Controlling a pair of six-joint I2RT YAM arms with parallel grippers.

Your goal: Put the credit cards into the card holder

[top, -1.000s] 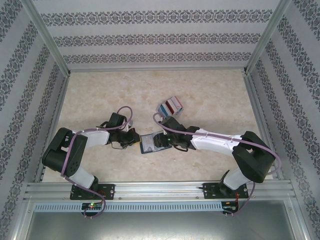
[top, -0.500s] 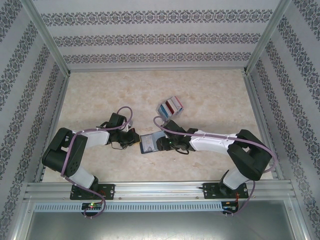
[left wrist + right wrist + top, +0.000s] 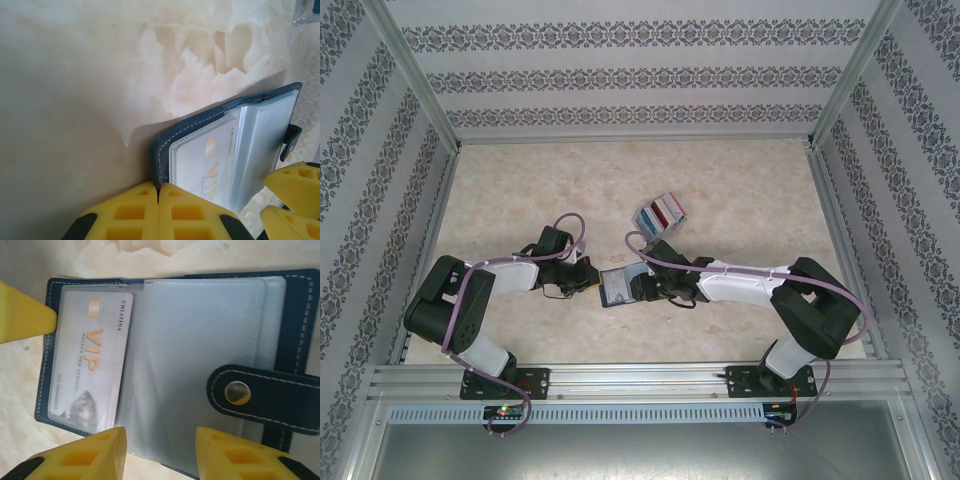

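Marble-look table (image 3: 520,190), with the card holder (image 3: 618,288) lying open between your two arms.
From above, the holder sits mid-table with the rack of cards (image 3: 661,212) just behind it. In the left wrist view, your left fingers (image 3: 130,212) are pressed together at its corner, probably pinning it flat. In the right wrist view, your right fingers (image 3: 80,455) stand wide apart over the clear sleeves, and one VIP card (image 3: 90,365) is already sleeved.

Both arms are bent low and reach inward, so the 2 grippers nearly meet. The left gripper (image 3: 159,200) has its fingers pressed together on the card holder (image 3: 158,150) edge. The right gripper (image 3: 160,452) has its fingers spread apart.
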